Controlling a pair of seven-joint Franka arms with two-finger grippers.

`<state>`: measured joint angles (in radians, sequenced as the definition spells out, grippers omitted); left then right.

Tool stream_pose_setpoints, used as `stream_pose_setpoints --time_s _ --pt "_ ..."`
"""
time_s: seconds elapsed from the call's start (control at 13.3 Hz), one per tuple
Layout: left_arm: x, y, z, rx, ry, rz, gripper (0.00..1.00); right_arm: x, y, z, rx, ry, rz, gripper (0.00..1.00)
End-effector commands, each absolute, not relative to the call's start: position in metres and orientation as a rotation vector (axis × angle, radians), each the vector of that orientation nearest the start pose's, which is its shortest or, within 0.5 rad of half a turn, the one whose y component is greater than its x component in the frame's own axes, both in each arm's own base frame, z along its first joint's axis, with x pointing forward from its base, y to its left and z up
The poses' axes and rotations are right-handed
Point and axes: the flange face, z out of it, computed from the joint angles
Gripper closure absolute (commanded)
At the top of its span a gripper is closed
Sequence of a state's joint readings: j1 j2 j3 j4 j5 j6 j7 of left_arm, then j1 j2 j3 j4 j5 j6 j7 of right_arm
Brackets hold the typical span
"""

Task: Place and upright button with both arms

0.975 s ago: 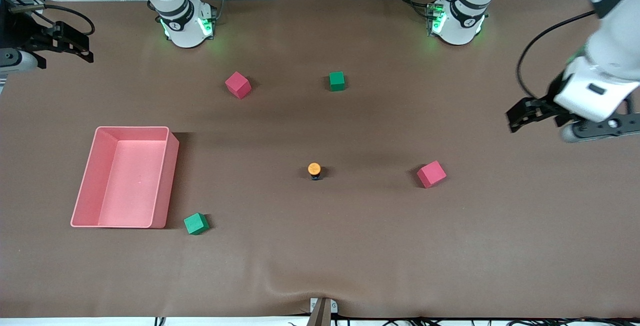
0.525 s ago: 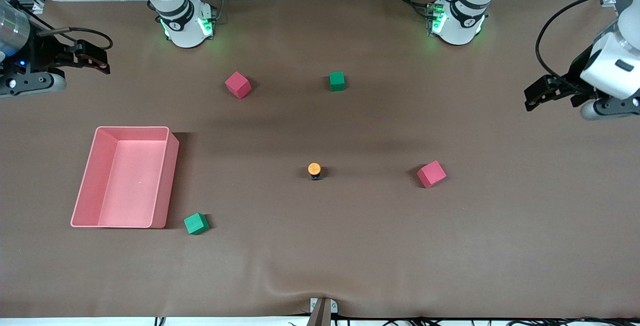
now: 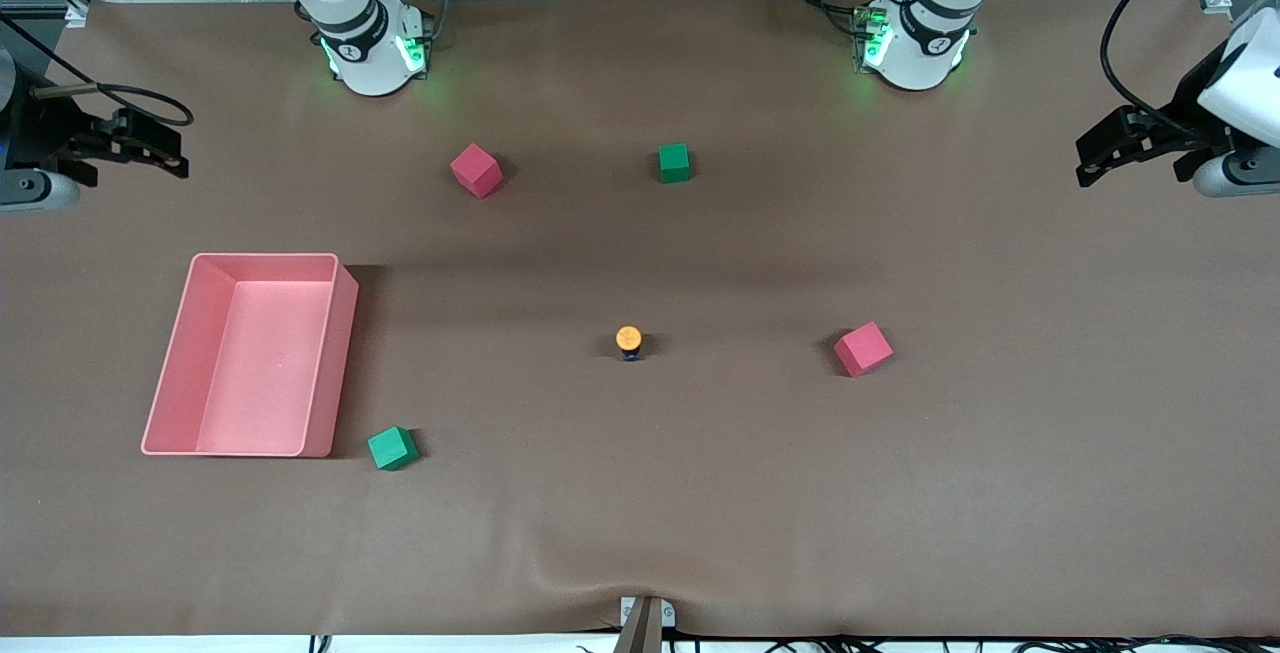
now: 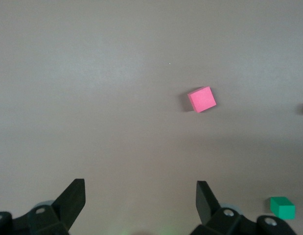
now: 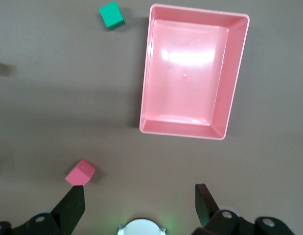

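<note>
The button point(image 3: 628, 341) stands upright mid-table, orange cap up, between the tray point(image 3: 160, 403) and a red cube point(image 3: 863, 348). My left gripper point(image 3: 1098, 151) and right gripper point(image 3: 160, 145) hang over the table ends, fingers apart, empty.

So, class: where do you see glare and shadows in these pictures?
Right wrist view: bright glare patch on the pink tray's floor. Front view: soft shadow bands cross the brown table; the button and cubes cast short shadows. Left wrist view: even light, faint shadow beside the pink cube.
</note>
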<state>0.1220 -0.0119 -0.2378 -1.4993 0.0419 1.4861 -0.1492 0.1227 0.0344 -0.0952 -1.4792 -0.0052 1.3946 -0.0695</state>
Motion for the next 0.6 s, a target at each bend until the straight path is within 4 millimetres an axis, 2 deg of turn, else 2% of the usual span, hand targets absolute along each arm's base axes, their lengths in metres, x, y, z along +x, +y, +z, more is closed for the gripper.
stream_pose_setpoints --time_s 0.0,0.07,0.22,0.53 --pt "0.523 -0.059 0.667 -3.113 -0.027 0.011 0.00 0.549 -0.015 0.626 -3.140 -0.077 0.159 0.00" --pt "0.517 -0.053 0.666 -3.114 -0.032 0.051 0.00 0.551 -0.024 0.619 -3.137 -0.053 0.150 0.00" --pt "0.515 -0.040 0.665 -3.115 -0.064 0.087 0.00 0.554 -0.025 0.621 -3.150 -0.052 0.108 0.00" --pt "0.514 -0.045 0.666 -3.111 -0.060 0.113 0.00 0.552 -0.017 0.625 -3.148 -0.074 0.093 0.00"
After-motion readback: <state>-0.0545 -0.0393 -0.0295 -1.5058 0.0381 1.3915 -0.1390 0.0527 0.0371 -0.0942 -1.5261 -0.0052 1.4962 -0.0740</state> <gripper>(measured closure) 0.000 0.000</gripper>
